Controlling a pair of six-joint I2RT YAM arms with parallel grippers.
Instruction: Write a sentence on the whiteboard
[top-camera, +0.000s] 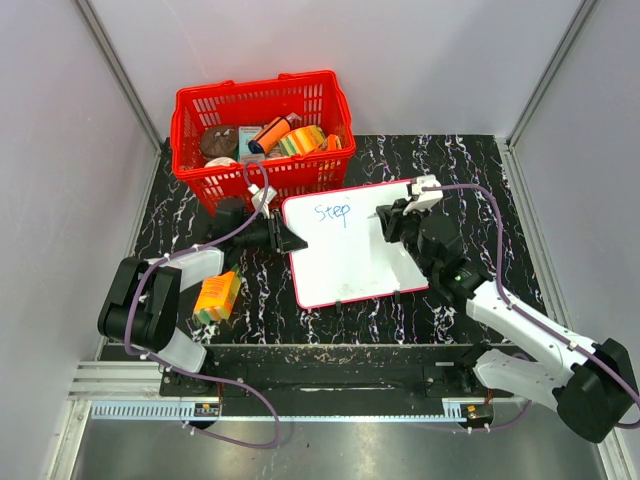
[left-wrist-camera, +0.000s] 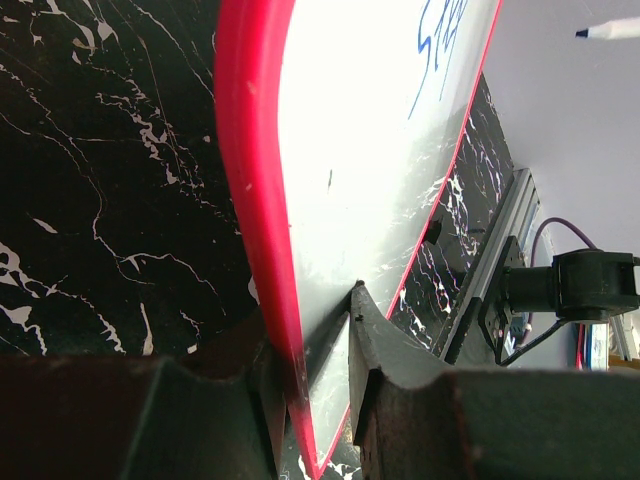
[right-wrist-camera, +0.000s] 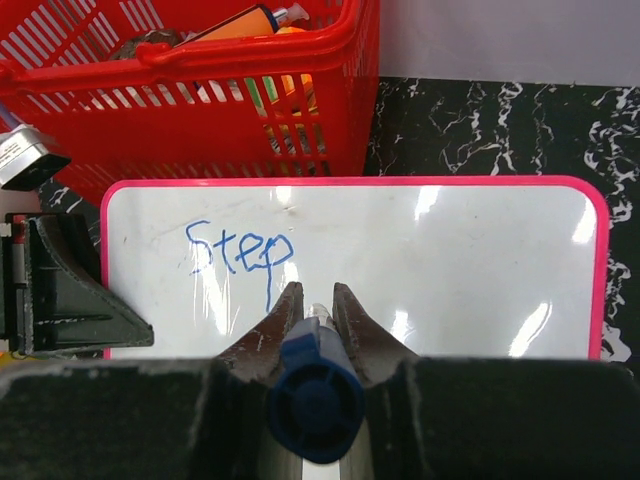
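The whiteboard (top-camera: 350, 250) with its red frame lies mid-table. It bears the blue word "Step" (top-camera: 333, 212) near its top left, also in the right wrist view (right-wrist-camera: 238, 250). My left gripper (top-camera: 290, 241) is shut on the whiteboard's left edge (left-wrist-camera: 262, 200), one finger on each face. My right gripper (top-camera: 390, 222) is shut on a blue marker (right-wrist-camera: 312, 385) and holds it over the board's right part, right of the word. In the left wrist view the marker tip (left-wrist-camera: 605, 31) stands clear of the board.
A red basket (top-camera: 262, 135) with several items stands at the back left, just behind the board. An orange and yellow box (top-camera: 217, 297) lies left of the board near the left arm. Grey walls enclose the table.
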